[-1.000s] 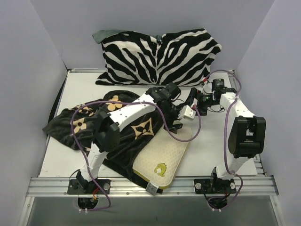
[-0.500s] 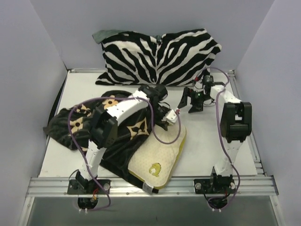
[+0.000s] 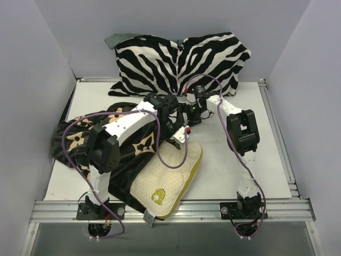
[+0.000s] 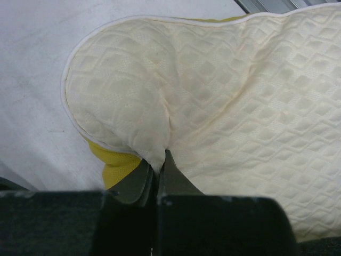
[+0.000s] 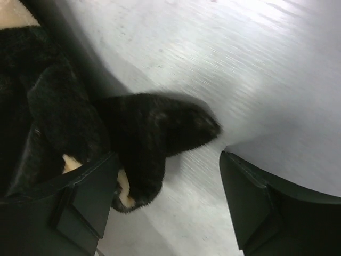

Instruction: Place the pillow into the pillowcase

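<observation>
The pillow (image 3: 162,178) lies at the near middle of the white table (image 3: 240,149), its near corner over the metal rail (image 3: 213,209). Its left edge meets the crumpled pillowcase (image 3: 143,149), which spreads to the left. Bare table lies open to the right. I count one pillow, one pillowcase, one zebra cushion (image 3: 181,61) against the far wall, and two arms. The left gripper (image 4: 159,165) is clenched on a pinch of the pillow's far corner. The right gripper (image 5: 169,160) is spread wide over a black pillowcase corner. The walls (image 3: 48,42) are pale lilac.
</observation>
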Robot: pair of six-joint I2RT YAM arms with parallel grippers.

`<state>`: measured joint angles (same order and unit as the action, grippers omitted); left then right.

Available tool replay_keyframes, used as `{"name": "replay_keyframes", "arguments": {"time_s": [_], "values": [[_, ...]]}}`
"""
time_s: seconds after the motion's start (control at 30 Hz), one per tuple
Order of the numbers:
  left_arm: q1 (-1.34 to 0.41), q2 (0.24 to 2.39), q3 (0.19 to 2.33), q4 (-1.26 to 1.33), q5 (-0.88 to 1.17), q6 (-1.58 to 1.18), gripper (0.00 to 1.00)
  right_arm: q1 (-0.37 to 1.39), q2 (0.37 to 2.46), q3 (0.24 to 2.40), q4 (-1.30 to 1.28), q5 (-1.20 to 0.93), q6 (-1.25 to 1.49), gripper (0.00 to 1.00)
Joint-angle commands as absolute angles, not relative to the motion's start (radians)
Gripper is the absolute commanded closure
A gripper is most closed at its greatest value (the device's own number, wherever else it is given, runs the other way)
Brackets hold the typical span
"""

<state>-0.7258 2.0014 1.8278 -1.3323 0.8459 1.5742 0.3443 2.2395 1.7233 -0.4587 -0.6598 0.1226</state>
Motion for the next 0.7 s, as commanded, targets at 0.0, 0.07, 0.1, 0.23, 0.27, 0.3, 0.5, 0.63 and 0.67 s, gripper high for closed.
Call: {"name": "replay_keyframes", "arguments": {"time_s": [0.0,0.07,0.1,0.23,0.27,0.3,0.5,0.63,0.67], "values": [[-0.738,1.982,1.859,-1.493,0.907,1.631,1.0,0.406,2.299,1.747,-0.486,-0.557,0.075,0.23],[-0.736,1.982,1.862,-1.493,0.904,1.625,1.0,0.436,2.321,1.75,-0.517,-0.514,0.061,0.33],[-0.735,1.983,1.862,-1.493,0.9,1.621,1.0,0.44,2.347,1.765,-0.535,-0.484,0.048,0.5],[-0.72,1.987,1.868,-1.47,0.893,1.576,1.0,0.428,2.327,1.729,-0.588,-0.477,0.034,1.0],[-0.715,1.987,1.862,-1.445,0.89,1.545,1.0,0.401,2.303,1.705,-0.588,-0.489,0.031,1.0],[-0.712,1.987,1.858,-1.43,0.884,1.528,1.0,0.378,2.24,1.648,-0.586,-0.498,0.026,1.0],[-0.661,2.032,1.884,-1.347,0.881,1.401,1.0,0.137,1.956,1.496,-0.626,-0.577,0.012,1.0],[-0.626,2.034,1.83,-1.102,0.802,1.203,1.0,0.034,1.855,1.459,-0.751,-0.604,-0.069,1.0],[-0.62,2.046,1.825,-1.009,0.754,1.14,1.0,0.025,1.845,1.438,-0.77,-0.603,-0.112,1.0]]}}
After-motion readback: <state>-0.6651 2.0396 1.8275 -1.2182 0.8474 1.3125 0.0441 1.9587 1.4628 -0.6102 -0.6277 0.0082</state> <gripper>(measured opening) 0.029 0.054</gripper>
